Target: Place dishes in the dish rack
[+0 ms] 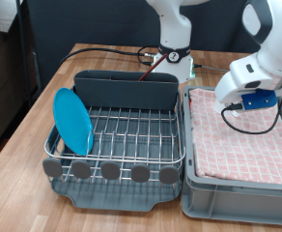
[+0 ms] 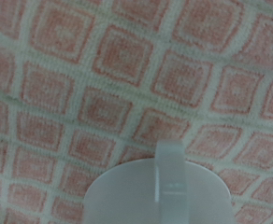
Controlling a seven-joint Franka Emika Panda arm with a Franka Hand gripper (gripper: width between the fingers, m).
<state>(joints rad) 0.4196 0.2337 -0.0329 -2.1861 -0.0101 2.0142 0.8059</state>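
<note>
A bright-blue plate (image 1: 72, 121) stands on edge in the left end of the silver wire dish rack (image 1: 131, 135), which sits on a dark grey tray on the wooden desk (image 1: 35, 126). A reddish-brown wooden spoon (image 1: 144, 62) pokes out of the tall grey caddy (image 1: 126, 89) along the rack's far side. To the right, touching the rack's tray, a grey crate (image 1: 233, 193) carries a pink checked cloth (image 1: 242, 145). The arm's tool (image 1: 249, 102) hangs over the cloth near the crate's far end. The wrist view shows a small white cup (image 2: 160, 191), blurred and close, in front of the checked cloth; whether the tool is clenched on it or released cannot be told.
</note>
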